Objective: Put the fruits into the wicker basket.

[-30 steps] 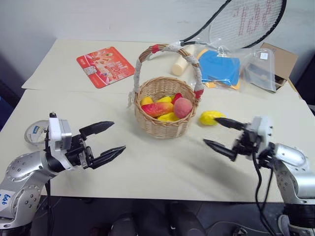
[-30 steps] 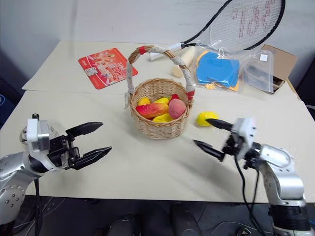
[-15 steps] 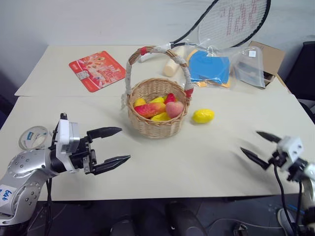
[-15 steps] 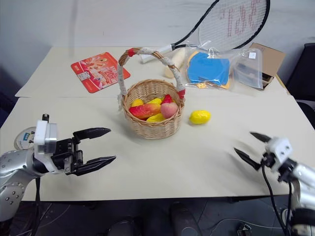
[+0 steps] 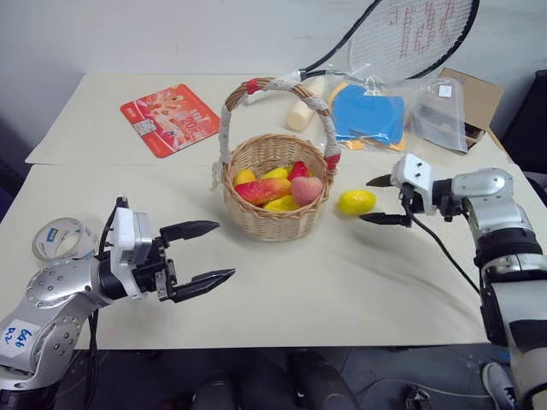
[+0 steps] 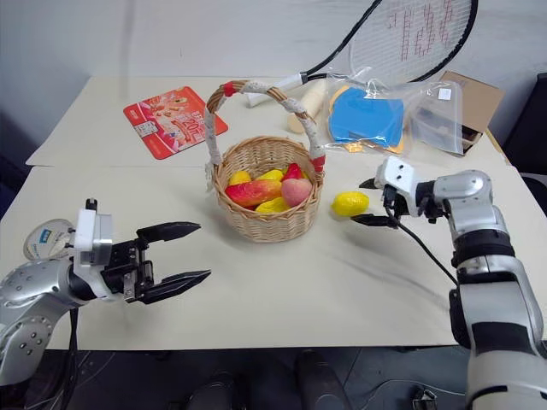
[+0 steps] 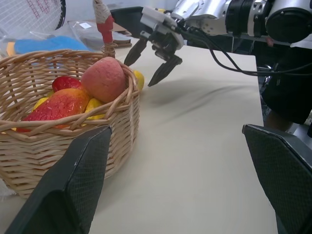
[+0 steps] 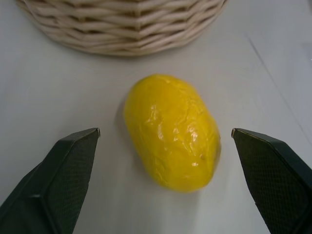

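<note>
The wicker basket (image 5: 275, 224) stands mid-table with a red-and-yellow mango (image 5: 261, 189), a pink peach (image 5: 306, 190) and yellow and red pieces inside. One yellow lemon-like fruit (image 5: 355, 202) lies on the table just right of the basket. My right gripper (image 5: 367, 201) is open, its tips just right of this fruit. In the right wrist view the yellow fruit (image 8: 170, 131) lies ahead between the spread fingers, untouched. My left gripper (image 5: 224, 249) hangs open and empty over the table, left of and nearer than the basket.
A tape roll (image 5: 60, 238) lies at the near left and a red card (image 5: 168, 118) at the far left. Behind the basket are a cream roll (image 5: 301, 114), a racket (image 5: 410, 34), a bagged blue item (image 5: 367, 115), a clear bag (image 5: 440, 102) and a cardboard box (image 5: 474, 90).
My right gripper swung from the table's near right edge forward and leftward to the yellow fruit, still open. The left gripper moved a little to the right. The camera view shifted a little.
</note>
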Action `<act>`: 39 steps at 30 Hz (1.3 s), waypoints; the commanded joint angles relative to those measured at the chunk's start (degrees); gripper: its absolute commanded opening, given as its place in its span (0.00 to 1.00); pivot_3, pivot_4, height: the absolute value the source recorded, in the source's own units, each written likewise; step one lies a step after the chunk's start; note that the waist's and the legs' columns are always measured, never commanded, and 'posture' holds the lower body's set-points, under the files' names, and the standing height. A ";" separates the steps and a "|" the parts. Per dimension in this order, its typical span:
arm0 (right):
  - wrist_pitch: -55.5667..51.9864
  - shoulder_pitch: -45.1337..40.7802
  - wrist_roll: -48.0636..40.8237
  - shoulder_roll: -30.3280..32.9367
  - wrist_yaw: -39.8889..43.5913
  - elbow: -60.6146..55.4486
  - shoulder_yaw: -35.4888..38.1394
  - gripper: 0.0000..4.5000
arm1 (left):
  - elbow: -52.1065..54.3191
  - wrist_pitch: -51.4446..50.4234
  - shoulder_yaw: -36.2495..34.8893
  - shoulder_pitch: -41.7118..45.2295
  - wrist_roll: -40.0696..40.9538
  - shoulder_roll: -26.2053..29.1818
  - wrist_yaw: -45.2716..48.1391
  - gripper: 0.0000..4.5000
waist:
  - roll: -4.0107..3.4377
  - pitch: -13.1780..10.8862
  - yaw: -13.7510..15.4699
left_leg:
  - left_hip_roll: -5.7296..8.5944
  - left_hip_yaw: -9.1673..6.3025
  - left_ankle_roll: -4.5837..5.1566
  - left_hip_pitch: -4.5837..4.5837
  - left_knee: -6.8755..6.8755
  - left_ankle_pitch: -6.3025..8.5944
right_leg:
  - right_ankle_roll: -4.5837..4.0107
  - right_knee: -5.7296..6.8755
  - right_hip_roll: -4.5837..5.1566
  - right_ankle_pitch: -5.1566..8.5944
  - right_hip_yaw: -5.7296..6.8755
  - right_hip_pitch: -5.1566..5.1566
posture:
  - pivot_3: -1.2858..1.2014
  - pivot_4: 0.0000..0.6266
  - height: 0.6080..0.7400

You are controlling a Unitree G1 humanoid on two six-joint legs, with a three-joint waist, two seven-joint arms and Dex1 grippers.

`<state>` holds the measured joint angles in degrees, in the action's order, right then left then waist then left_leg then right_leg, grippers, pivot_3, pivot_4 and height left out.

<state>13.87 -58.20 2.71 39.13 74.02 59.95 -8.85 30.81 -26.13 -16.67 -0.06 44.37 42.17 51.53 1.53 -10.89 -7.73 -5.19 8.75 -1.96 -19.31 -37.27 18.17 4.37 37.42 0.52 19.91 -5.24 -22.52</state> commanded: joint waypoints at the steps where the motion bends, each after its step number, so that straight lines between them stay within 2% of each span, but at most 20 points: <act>1: 3.04 -3.09 2.97 -2.28 -1.57 5.06 -1.31 1.00 | 2.28 1.29 -0.16 -1.08 -0.63 -0.67 -0.82 1.00 | 0.00 0.00 -0.19 | 0.00 0.01 0.00 0.01 -0.01 0.00 | 0.00 0.01 0.00 0.00 -0.01 0.00 | 0.52 0.24 1.00; 5: 5.77 -3.64 3.48 -5.46 -2.80 8.09 -0.82 1.00 | 2.30 1.65 0.12 -1.04 -1.17 -1.09 -1.21 1.00 | -0.01 0.00 -0.52 | -0.04 0.03 -0.03 0.03 -0.11 -0.01 | 0.00 0.14 -0.05 0.00 -0.03 0.00 | 0.52 0.24 1.00; 11: 7.60 -2.80 0.78 -5.27 -1.67 7.97 2.58 0.57 | 1.91 2.16 -0.64 -1.47 -1.46 -1.16 -1.41 1.00 | -0.03 -0.02 -0.51 | -0.04 0.02 -0.04 0.04 -0.13 -0.02 | 0.00 0.21 -0.06 0.00 -0.02 -0.01 | 0.52 0.24 1.00; 12: 8.27 -2.30 -0.11 -4.82 -0.16 7.41 3.40 0.53 | 1.89 2.26 -0.68 -1.74 -1.53 -1.17 -1.32 1.00 | -0.03 -0.02 -0.45 | -0.05 0.02 -0.04 0.04 -0.13 -0.02 | 0.00 0.20 -0.06 0.00 -0.01 -0.01 | 0.52 0.24 1.00; 15: 6.92 0.14 -4.50 -3.09 6.63 3.61 6.44 0.52 | 1.94 2.53 -0.88 -2.52 -1.62 -1.22 -1.25 1.00 | -0.03 -0.02 -0.14 | -0.04 -0.01 -0.04 0.02 -0.10 -0.02 | 0.00 0.17 -0.04 0.00 0.01 0.00 | 0.52 0.24 1.00; 17: 1.08 3.80 -8.98 -1.09 12.81 -4.43 8.08 0.52 | 2.12 2.58 -1.44 -3.29 -1.44 -1.23 -1.37 1.00 | -0.03 -0.02 0.04 | -0.04 -0.04 -0.04 0.01 -0.11 -0.01 | 0.00 0.16 -0.03 0.00 0.03 0.01 | 0.52 0.24 1.00; 19: -11.14 10.03 -15.76 1.91 17.47 -20.27 8.76 0.52 | 2.22 2.58 -2.35 -4.26 -1.02 -1.33 -1.48 1.00 | -0.04 -0.03 0.22 | -0.04 -0.09 -0.03 -0.02 -0.12 -0.01 | 0.00 0.15 -0.02 0.00 0.05 0.02 | 0.52 0.24 1.00; 21: -22.53 15.51 -23.12 3.84 17.57 -37.17 9.10 0.52 | 2.05 3.33 -3.59 -4.48 -0.25 -2.53 -2.34 1.00 | -0.08 -0.05 0.40 | -0.06 -0.15 -0.04 -0.06 -0.11 0.00 | 0.01 0.15 0.00 0.00 0.07 0.01 | 0.52 0.24 1.00; 23: -32.15 18.06 -28.93 3.70 13.16 -50.93 9.28 0.52 | 2.39 2.62 -5.97 -3.38 2.81 -4.63 -6.05 1.00 | -0.10 -0.06 -0.18 | -0.08 -0.17 -0.06 -0.07 -0.10 0.01 | 0.01 0.19 -0.02 0.00 0.06 -0.02 | 0.52 0.24 1.00; 27: -43.66 18.29 -33.05 -2.41 -1.50 -65.35 8.77 0.52 | 3.22 1.58 -7.61 -3.31 4.40 -5.43 -8.47 1.00 | -0.03 -0.07 -0.42 | -0.21 -0.26 -0.25 0.03 -0.06 -0.08 | -0.02 0.35 -0.20 -0.02 0.09 0.00 | 0.52 0.24 1.00; 29: -44.61 18.27 -31.41 -6.43 -7.59 -69.34 6.60 0.52 | 3.17 1.72 -7.69 -3.99 4.14 -5.33 -8.64 1.00 | 0.01 -0.06 -0.18 | -0.18 -0.33 -0.27 0.00 0.00 -0.09 | -0.06 0.32 -0.20 0.01 0.14 -0.02 | 0.52 0.24 1.00; 32: -45.90 17.57 -23.49 -12.49 -20.76 -71.08 2.26 0.52 | 3.30 1.73 -7.58 -4.01 4.26 -5.43 -9.33 1.00 | 0.02 -0.05 -0.13 | -0.14 -0.32 -0.24 -0.25 0.02 -0.06 | -0.07 0.22 -0.15 0.01 0.15 -0.19 | 0.52 0.24 1.00; 34: -43.22 15.91 -16.72 -16.96 -29.18 -67.62 -0.91 0.52 | 3.63 1.82 -6.95 -3.94 3.94 -5.82 -9.94 1.00 | 0.09 0.00 -0.13 | -0.09 -0.31 -0.21 -0.65 -0.06 -0.06 | -0.06 0.23 -0.08 0.01 0.17 -0.57 | 0.52 0.24 1.00; 36: -41.05 14.78 -13.73 -19.95 -32.91 -64.98 -2.37 0.52 | 4.07 1.90 -6.45 -4.06 3.69 -6.18 -10.49 1.00 | 0.11 0.01 -0.15 | -0.07 -0.26 -0.17 -1.22 -0.32 -0.08 | -0.02 0.41 -0.04 -0.01 0.16 -1.20 | 0.52 0.24 1.00; 39: -39.64 14.70 -12.53 -21.32 -34.77 -64.53 -2.06 0.74 | 4.57 1.96 -6.25 -4.36 3.64 -6.26 -10.96 1.00 | 0.11 0.01 0.09 | -0.08 -0.26 -0.17 -1.31 -0.35 -0.07 | -0.02 0.41 -0.05 -0.01 0.20 -1.28 | 0.52 0.24 1.00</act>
<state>-27.57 -42.53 -10.56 17.93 40.85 -3.67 -12.34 33.12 -24.90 -22.44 -4.10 47.71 36.00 40.88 1.64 -10.88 -7.63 -5.27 8.49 -2.14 -20.62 -37.61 18.09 4.35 37.81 0.47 19.90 -5.05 -23.80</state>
